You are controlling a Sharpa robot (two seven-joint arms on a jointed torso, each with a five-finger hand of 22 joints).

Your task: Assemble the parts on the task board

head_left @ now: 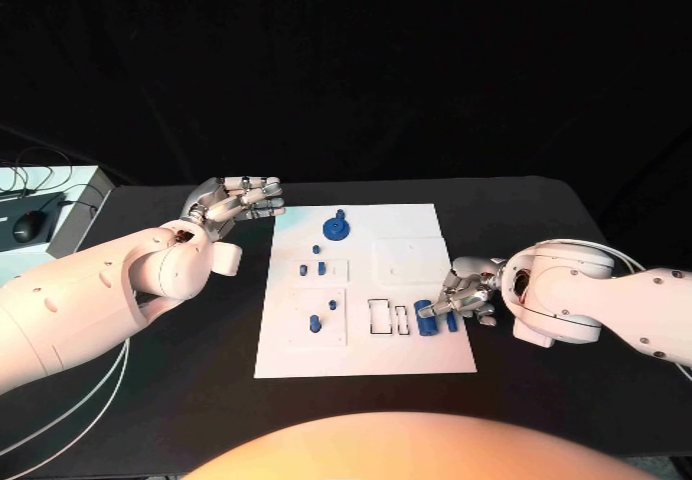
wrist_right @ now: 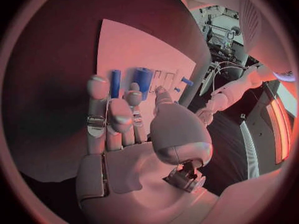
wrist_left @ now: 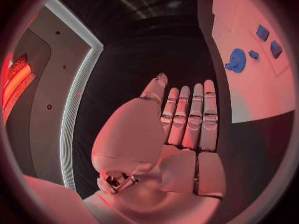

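From where I sit, my left robot hand [head_left: 238, 203] hovers over the black counter [head_left: 173, 400] just beside the far left corner of the white board [head_left: 361, 355], fingers straight and side by side, holding nothing; the left wrist view shows the palm flat and bare. Moving right onto the board, I see a round blue disc part [head_left: 336, 229] near the far edge, two small blue pieces [head_left: 312, 268] in a recess below it, and another blue peg [head_left: 315, 323] standing in the near-left block. Further right, two blue cylinders [head_left: 437, 318] lie near the board's right edge beside a pair of slot outlines, and my right robot hand [head_left: 469, 290] hovers over them, fingertips still well above the cylinders; it has hold of neither. I judge these parts to be light, rigid plastic, smooth enough to roll or skid on the slick board, so I would pinch a cylinder across its middle, not at an end. The counter is matte and dark, the room behind is black, and some cables and a monitor sit past the counter's left edge.
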